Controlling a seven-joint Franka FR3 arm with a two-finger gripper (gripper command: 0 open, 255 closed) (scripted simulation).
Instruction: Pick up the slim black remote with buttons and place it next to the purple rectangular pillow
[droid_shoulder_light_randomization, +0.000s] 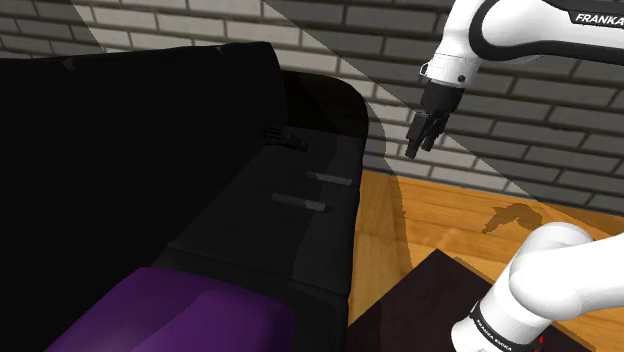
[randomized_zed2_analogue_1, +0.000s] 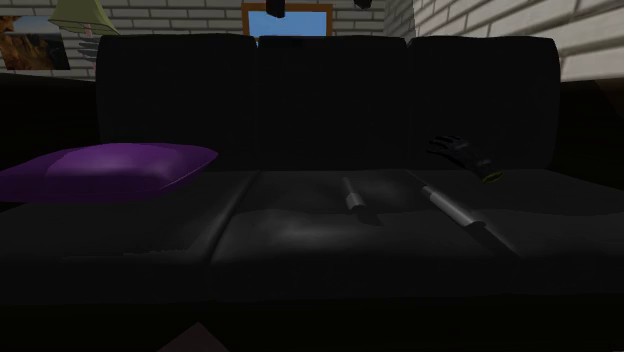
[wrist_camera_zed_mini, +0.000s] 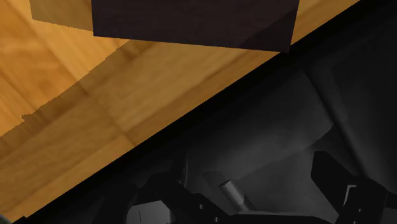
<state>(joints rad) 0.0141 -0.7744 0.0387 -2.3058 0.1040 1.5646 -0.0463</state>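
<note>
A black remote (randomized_zed2_analogue_1: 463, 154) with pale buttons lies on the black sofa's seat near the backrest, at the second exterior view's right; in the shoulder view the remote (droid_shoulder_light_randomization: 283, 137) is a dark shape at the seat's far end. The purple pillow (randomized_zed2_analogue_1: 110, 170) rests on the opposite end of the sofa, and the pillow (droid_shoulder_light_randomization: 190, 310) sits low in the shoulder view. My gripper (droid_shoulder_light_randomization: 422, 140) hangs in the air by the seat's open front, above the wooden floor and well apart from the remote. In the wrist view the gripper (wrist_camera_zed_mini: 248, 203) is open with nothing held.
Two slim grey-handled objects lie on the seat cushions, a short one (randomized_zed2_analogue_1: 355, 198) and a longer one (randomized_zed2_analogue_1: 455, 210). Nothing stands between the gripper and the seat. My dark stand (droid_shoulder_light_randomization: 420, 300) sits on the wooden floor (droid_shoulder_light_randomization: 400, 215) by a brick wall.
</note>
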